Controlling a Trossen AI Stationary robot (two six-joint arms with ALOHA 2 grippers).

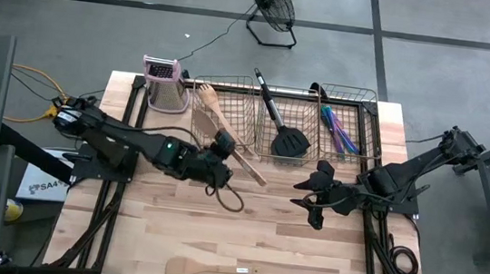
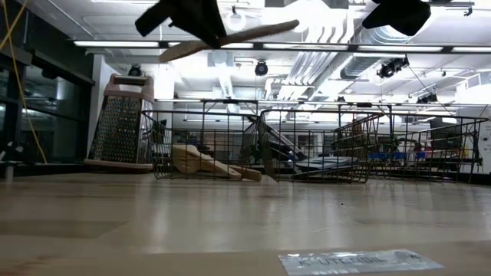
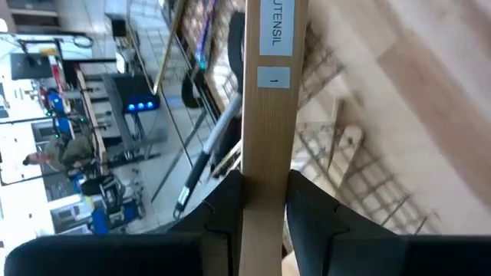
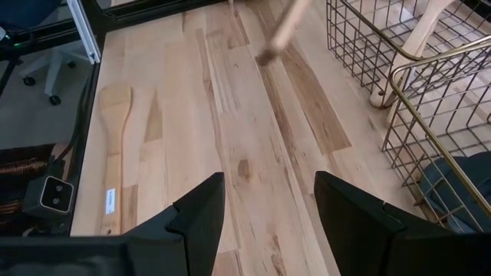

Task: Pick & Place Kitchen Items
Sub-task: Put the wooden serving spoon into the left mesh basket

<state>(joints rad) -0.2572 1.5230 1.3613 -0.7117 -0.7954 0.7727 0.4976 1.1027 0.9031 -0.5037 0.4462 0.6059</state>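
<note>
While one wooden spatula (image 1: 208, 269) lies flat, three baskets (image 1: 229, 117) stand

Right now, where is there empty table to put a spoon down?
The widest bare wood lies mid-table, between the baskets at the back and the wooden spatula by the front edge. It is crowded at the back: grater, baskets, and the left gripper holding a wooden spoon beside them.

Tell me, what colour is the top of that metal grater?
Pink. The box grater has a pink top, clearest in the high view.
</note>
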